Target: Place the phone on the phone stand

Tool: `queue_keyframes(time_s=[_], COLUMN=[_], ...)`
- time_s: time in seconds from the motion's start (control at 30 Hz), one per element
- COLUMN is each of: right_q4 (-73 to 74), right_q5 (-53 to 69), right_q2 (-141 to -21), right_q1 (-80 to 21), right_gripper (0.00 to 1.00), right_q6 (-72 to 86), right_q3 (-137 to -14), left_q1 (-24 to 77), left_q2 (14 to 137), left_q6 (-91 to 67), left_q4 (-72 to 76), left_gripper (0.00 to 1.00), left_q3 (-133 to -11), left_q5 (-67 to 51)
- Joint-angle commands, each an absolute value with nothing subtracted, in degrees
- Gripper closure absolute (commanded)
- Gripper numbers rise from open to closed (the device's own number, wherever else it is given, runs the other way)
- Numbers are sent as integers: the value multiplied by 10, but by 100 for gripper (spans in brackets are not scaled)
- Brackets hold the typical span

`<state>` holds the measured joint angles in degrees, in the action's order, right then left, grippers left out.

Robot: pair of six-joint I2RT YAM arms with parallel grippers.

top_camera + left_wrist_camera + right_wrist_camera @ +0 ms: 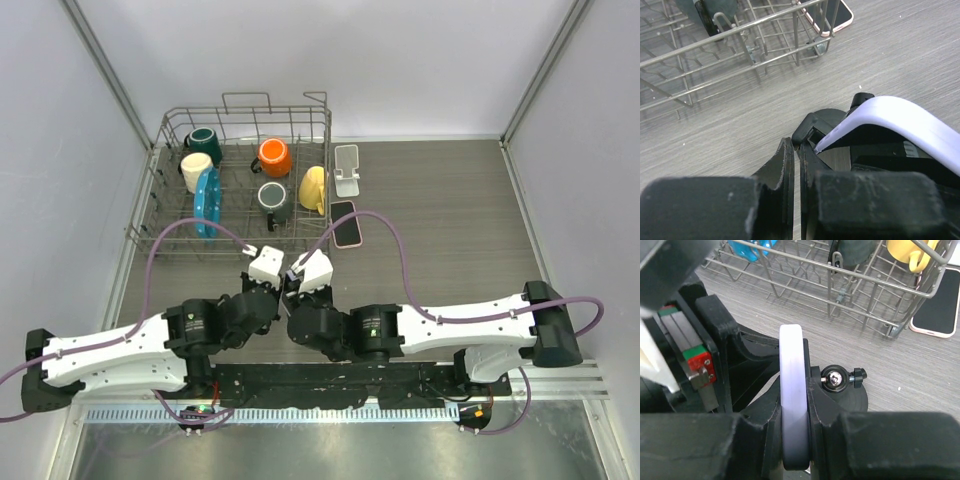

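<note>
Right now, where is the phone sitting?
In the top view the phone lies flat on the table, right of centre, beside the dish rack's near right corner and just nearer the arms than the white phone stand.

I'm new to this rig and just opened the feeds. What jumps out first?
A wire dish rack holding colourful mugs and a blue plate fills the far left of the table. Right beside it a pink-edged phone lies flat, the empty white phone stand just beyond it. The left gripper and right gripper sit close together mid-table, short of the phone.
</note>
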<state>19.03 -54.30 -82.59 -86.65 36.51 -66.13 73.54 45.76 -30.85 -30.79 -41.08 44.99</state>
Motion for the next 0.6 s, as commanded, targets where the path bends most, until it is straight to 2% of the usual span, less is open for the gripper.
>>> queue_keyframes(time_s=[0.0, 0.17, 0.4, 0.57], right_q4=[262, 226, 201, 211], right_q5=[-680, -595, -541, -546], right_q2=[-809, -810, -798, -811], right_q1=[-831, -818, -817, -817], right_gripper=[100, 100, 100, 100], right_q6=[249, 226, 203, 212], right_q3=[-611, -590, -576, -585], left_q1=[723, 722, 722, 723], left_q2=[425, 417, 467, 449], left_q6=[-375, -410, -508, -578], left_q4=[-376, -395, -573, -654], left_gripper=[100, 100, 100, 100], left_q3=[-468, -480, -589, -593], left_q5=[491, 424, 384, 427])
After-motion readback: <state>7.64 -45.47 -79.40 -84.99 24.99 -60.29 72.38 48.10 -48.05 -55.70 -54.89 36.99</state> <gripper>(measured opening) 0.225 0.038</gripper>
